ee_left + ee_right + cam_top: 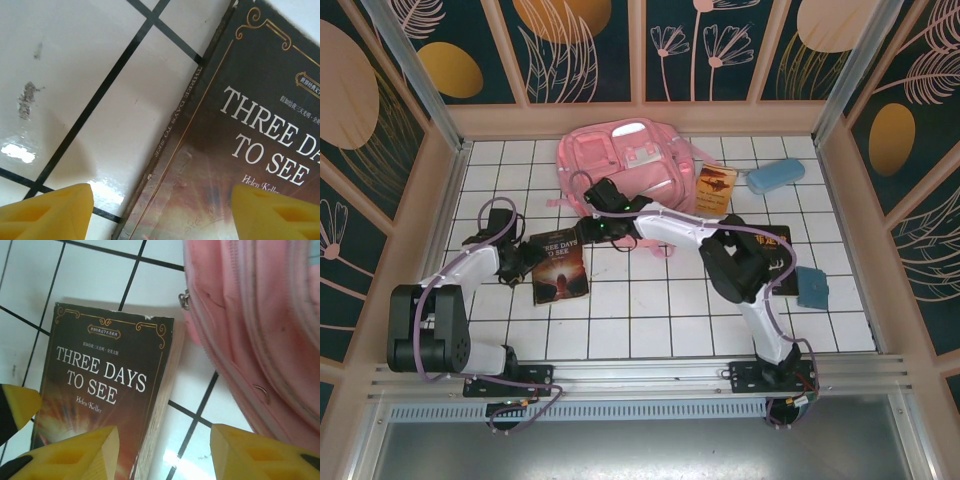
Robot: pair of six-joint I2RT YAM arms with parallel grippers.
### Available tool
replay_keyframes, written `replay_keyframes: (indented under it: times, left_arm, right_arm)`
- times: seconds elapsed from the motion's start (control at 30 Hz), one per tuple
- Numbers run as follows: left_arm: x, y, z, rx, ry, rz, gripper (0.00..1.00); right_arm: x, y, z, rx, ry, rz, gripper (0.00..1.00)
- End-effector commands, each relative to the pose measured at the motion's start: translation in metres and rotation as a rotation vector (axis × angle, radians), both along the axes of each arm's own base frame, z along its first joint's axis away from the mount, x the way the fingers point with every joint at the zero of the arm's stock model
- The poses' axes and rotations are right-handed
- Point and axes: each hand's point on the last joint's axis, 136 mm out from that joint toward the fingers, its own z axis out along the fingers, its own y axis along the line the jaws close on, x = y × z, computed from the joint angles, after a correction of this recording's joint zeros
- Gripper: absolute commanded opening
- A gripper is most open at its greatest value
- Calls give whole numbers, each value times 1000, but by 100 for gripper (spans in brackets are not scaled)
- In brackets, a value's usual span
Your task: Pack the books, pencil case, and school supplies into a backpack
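A dark book titled "Three Days to See" point(558, 265) point(260, 125) point(105, 390) lies flat on the tiles in front of the pink backpack point(620, 165) point(260, 325). My left gripper point(528, 258) point(162, 200) is open astride the book's spine edge, one finger over tile and one over the cover. On the opposite side, my right gripper point(603, 238) point(164, 440) is open across the page edge, close to the backpack. An orange book point(717, 187) and the light blue pencil case point(775, 175) lie right of the backpack. A black booklet point(778, 255) lies partly under the right arm.
A small teal-blue object point(811, 287) rests on the tiles at the right. Wooden walls point(440, 200) close in the tiled floor on three sides. The left gripper's yellow fingertip point(17, 405) shows at the left edge of the right wrist view.
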Motion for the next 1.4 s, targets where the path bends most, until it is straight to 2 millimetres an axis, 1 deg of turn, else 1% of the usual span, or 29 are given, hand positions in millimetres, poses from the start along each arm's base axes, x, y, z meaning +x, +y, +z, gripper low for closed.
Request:
replay_keyframes:
  times: [0.0,0.13,0.23,0.3,0.4,0.47,0.67,0.73,0.8,0.93,1.03,1.1,1.23,1.37]
  left_arm:
    - [1,-9,0,-56,-25,-24,67]
    - [-2,-16,-6,-95,-17,-36,60]
    - [-4,-17,-10,-96,-6,-38,59]
    - [-4,-18,-10,-104,-6,-49,59]
    - [-5,-21,-11,-117,-2,-62,58]
    - [-6,-22,-12,-123,0,-68,58]
    - [-8,-23,-16,-128,10,-72,49]
    - [-8,-24,-18,-130,15,-72,46]
    - [-7,-24,-20,-130,15,-72,44]
    - [1,-24,-16,-132,-4,-61,43]
    - [7,-23,-12,-128,-20,-56,43]
    - [9,-21,-10,-119,-25,-53,43]
    - [12,-18,-4,-102,-39,-44,43]
    - [16,-13,7,-73,-61,-35,49]
  right_arm:
    - [-6,4,-7,-68,-10,36,49]
    - [-6,9,-18,-88,8,45,47]
    - [-2,9,-29,-118,21,39,47]
    - [-2,13,-33,-118,30,53,47]
    - [-3,18,-40,-123,48,73,46]
    - [-4,20,-44,-122,59,85,45]
    - [-10,28,-46,-75,109,134,44]
    - [-11,31,-43,-53,124,150,43]
    - [-13,36,-35,-23,133,172,40]
    - [-11,43,-13,13,121,179,30]
    - [-6,43,3,24,89,160,21]
    - [-4,43,13,35,75,153,12]
    - [-1,41,27,47,50,132,1]
    - [3,39,48,78,4,117,0]
